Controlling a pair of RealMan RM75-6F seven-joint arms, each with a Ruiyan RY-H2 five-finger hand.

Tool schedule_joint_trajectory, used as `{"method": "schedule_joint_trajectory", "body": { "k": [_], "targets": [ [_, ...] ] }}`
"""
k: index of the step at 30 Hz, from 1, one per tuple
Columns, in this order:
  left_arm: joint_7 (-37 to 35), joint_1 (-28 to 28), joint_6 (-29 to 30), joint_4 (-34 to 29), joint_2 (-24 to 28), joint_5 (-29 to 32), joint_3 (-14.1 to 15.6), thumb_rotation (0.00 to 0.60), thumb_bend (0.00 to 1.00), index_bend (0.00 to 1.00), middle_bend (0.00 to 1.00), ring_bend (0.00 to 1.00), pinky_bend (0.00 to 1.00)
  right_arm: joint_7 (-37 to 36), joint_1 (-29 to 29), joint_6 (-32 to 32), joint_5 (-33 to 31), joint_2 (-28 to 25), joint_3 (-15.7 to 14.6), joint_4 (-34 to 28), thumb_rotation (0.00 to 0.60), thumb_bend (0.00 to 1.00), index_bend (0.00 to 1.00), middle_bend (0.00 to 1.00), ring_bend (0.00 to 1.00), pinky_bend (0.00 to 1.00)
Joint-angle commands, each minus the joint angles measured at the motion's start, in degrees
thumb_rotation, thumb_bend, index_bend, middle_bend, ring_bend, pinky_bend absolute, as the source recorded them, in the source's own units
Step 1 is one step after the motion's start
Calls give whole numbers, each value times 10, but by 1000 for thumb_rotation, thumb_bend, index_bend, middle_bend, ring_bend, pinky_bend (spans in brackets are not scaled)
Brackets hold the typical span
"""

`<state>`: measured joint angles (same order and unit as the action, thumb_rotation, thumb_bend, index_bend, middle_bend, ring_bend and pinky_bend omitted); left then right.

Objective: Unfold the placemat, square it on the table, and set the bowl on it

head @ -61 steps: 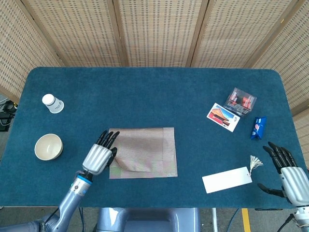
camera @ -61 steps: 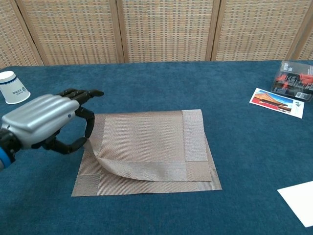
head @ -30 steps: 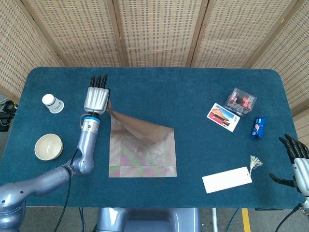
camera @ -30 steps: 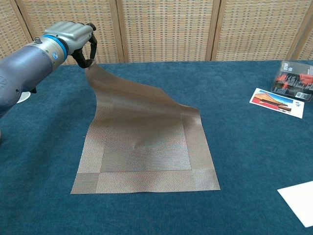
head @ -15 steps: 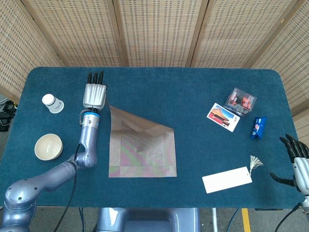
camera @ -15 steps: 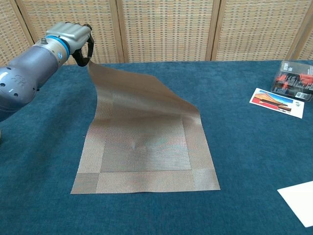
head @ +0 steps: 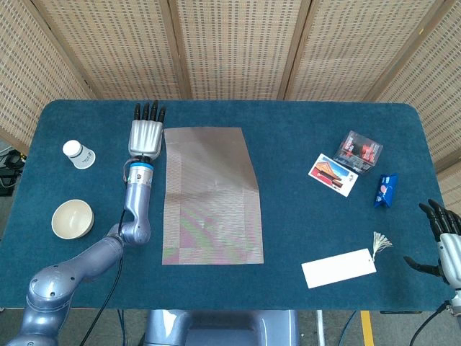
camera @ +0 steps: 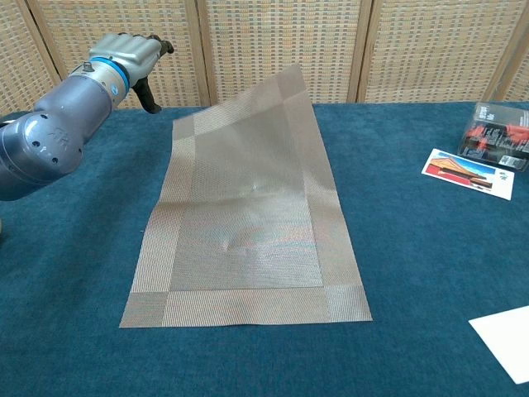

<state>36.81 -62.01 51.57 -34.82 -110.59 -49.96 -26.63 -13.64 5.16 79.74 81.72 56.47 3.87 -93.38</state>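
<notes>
Placemat [head: 210, 193] lies unfolded just beside left robot hand [head: 145, 135].

Head view looks steeply down; chest view low, nearer; both share placemat [head: 210, 193].

No words or numbers can be read in these pictures. The white paper cup [head: 78, 154] has a small blue mark on its side, but it is too tiny to read. The picture card [camera: 468, 173] and the clear box [camera: 498, 136] have red and dark printing, and it is too blurry to make out.
</notes>
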Motion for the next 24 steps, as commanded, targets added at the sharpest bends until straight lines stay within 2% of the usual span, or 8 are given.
{"method": "schedule_joint_trajectory", "body": {
  "k": [1,3,9,12,14,16,19,24],
  "targets": [
    [-10,7,9,-10,5,-8,5,600,252,61,0,0,0,0,0,0,2,0,-1,-1,600,63,87,0,0,0],
    [-21,18,21,-29,13,-16,10,600,252,61,0,0,0,0,-1,1,4,-1,-1,-2,600,63,87,0,0,0],
    [-59,90,105,-164,75,-66,47,600,251,61,0,0,0,4,-4,10,21,-3,-7,-11,600,47,87,0,0,0],
    [-55,154,159,-293,145,-95,83,600,249,61,0,0,0,10,-6,14,30,-3,-10,-15,600,46,87,0,0,0],
    [-53,229,224,-435,222,-115,120,600,247,60,0,0,0,19,-7,16,38,-2,-14,-19,600,47,87,0,0,0],
    [-49,262,246,-515,268,-121,140,600,244,58,0,0,0,23,-7,16,40,-1,-15,-20,600,46,87,0,0,0],
    [-48,310,279,-593,315,-132,174,600,242,53,0,0,0,30,-7,17,45,1,-18,-22,600,44,87,0,0,0],
    [-69,386,339,-674,360,-168,234,600,242,42,0,0,0,43,-10,26,61,5,-23,-24,600,40,87,0,0,0]
  ]
}}
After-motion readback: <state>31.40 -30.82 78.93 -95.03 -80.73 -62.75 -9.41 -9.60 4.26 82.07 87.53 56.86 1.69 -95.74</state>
